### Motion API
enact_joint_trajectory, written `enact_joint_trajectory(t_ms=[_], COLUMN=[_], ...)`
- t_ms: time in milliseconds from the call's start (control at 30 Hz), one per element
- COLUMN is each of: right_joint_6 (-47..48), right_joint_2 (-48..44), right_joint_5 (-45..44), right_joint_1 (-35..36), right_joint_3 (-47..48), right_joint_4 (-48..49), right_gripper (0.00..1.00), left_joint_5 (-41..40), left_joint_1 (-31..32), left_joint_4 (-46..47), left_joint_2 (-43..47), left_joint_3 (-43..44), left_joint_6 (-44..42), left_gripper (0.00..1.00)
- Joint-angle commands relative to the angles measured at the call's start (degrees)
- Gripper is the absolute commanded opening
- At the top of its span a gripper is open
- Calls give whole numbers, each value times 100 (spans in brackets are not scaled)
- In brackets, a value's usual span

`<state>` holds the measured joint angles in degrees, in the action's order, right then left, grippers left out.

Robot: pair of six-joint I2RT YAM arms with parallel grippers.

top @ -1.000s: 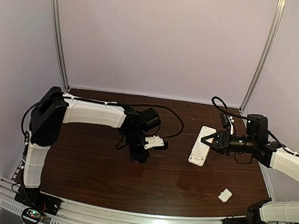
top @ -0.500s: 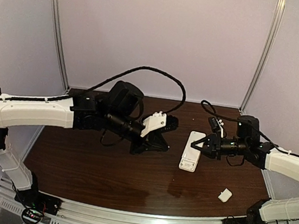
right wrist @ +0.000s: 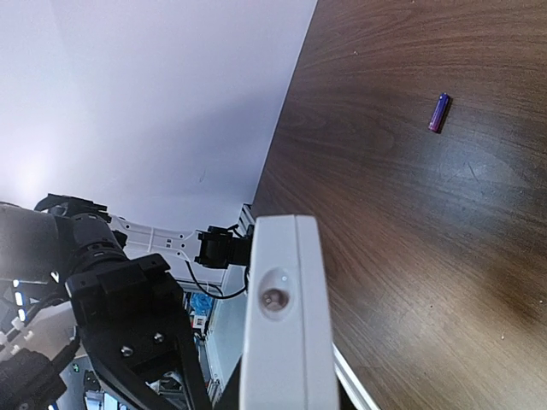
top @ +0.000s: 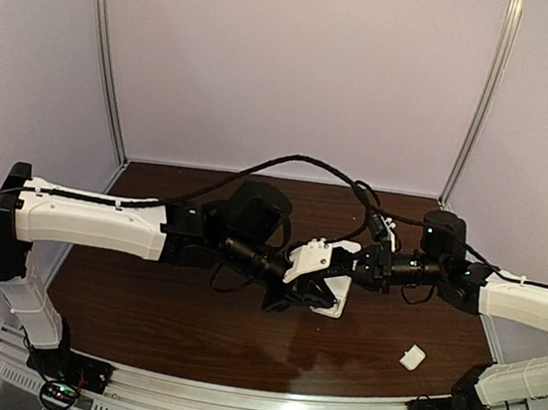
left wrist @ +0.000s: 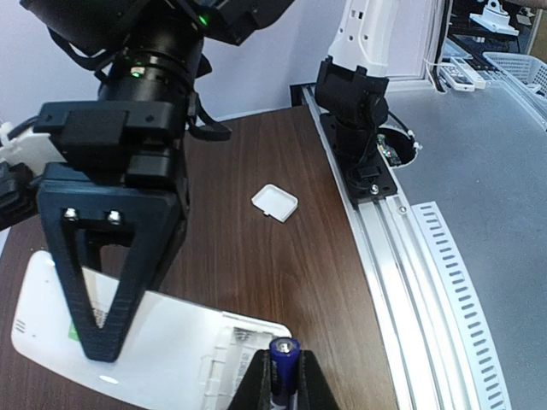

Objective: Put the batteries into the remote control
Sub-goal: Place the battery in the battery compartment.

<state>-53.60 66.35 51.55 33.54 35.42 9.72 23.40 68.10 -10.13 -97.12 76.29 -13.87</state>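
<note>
Dark tabletop (top: 179,328), top view: remote control (top: 335,305) near its middle.
Left wrist: left fingers (left wrist: 256,386) pinch a battery (left wrist: 284,357) just above the remote's open bay (left wrist: 226,363); right fingers (left wrist: 154,248) clamp the remote.
Right wrist: second battery (right wrist: 438,112) lies well beyond the remote.
My worry: a tilted battery jams, or the remote slips.

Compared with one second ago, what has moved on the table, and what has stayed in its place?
The left gripper, holding a battery, reached rightward and now hangs over the remote control. The right gripper, shut on that remote, carried it left toward the centre. The small white cover stayed where it lay.
</note>
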Motion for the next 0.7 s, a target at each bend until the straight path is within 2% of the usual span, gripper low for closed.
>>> enact_joint_trajectory(t_ms=[0,667], right_joint_6=[-86,-125], right_joint_2=[44,70], right_joint_5=[-101,-70], right_joint_1=[77,206], right_joint_3=[100,202], right_joint_4=[380,461], right_gripper=[0,0], left_joint_5=[108,-335], left_joint_1=[73,76], left_joint_4=[284,-36], left_joint_2=[-104,-381], left_joint_3=[205,336], left_joint_6=[-90,-283], left_gripper=[0,0])
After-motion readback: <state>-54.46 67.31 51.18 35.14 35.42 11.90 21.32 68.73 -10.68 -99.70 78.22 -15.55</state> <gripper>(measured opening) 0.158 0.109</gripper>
